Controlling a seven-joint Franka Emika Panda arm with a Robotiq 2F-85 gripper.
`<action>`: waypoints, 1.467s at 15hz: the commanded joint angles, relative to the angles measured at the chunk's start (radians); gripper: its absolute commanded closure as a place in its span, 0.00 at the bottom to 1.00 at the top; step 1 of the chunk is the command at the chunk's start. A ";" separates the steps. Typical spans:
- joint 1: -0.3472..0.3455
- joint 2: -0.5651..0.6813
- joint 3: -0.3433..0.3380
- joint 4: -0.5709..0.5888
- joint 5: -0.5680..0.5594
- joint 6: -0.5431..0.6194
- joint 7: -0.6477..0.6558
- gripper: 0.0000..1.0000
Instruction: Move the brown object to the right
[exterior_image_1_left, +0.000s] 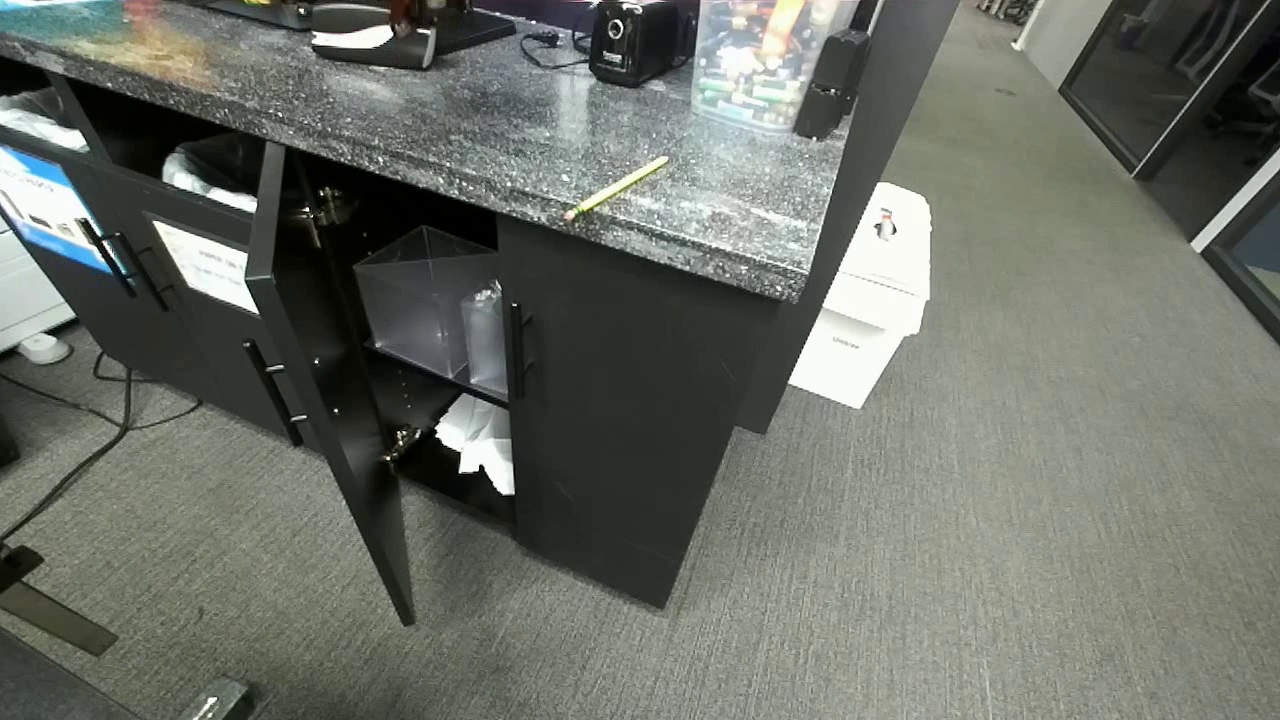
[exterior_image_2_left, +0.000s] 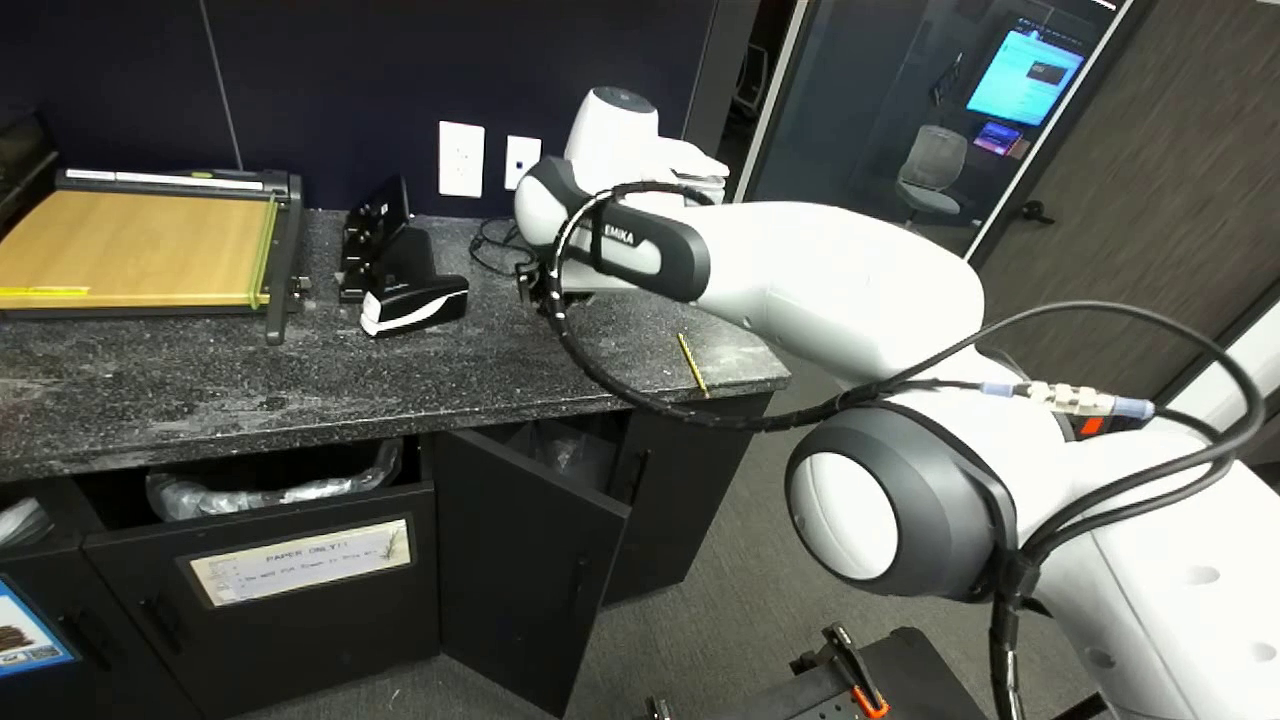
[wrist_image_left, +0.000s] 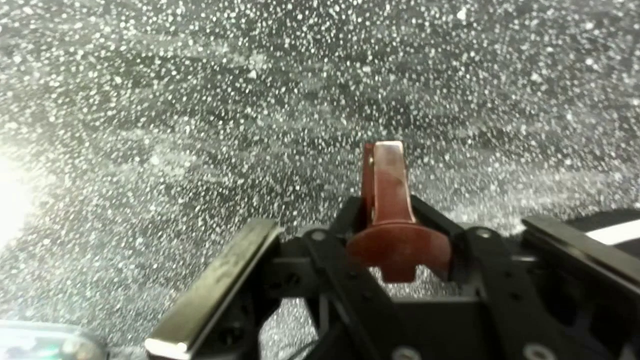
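Observation:
The brown object is a small reddish-brown piece with a narrow upper arm and a wide rounded base, seen in the wrist view. My gripper is shut on it, with a black finger against each side. The speckled dark countertop shows behind and below it. How high it is held above the counter I cannot tell. In an exterior view, the gripper is mostly hidden behind the white arm, over the counter's back half, and the brown object is hidden there.
A black stapler with a white stripe is near the gripper; part of it shows in the wrist view. A yellow pencil lies by the counter's front edge. A black gadget and a clear battery tub stand at the back.

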 joint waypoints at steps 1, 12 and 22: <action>-0.071 -0.096 0.015 0.030 0.049 -0.109 0.017 0.93; -0.406 -0.044 -0.007 0.140 0.170 -0.201 0.188 0.93; -0.503 0.098 -0.027 0.161 0.149 -0.178 0.298 0.93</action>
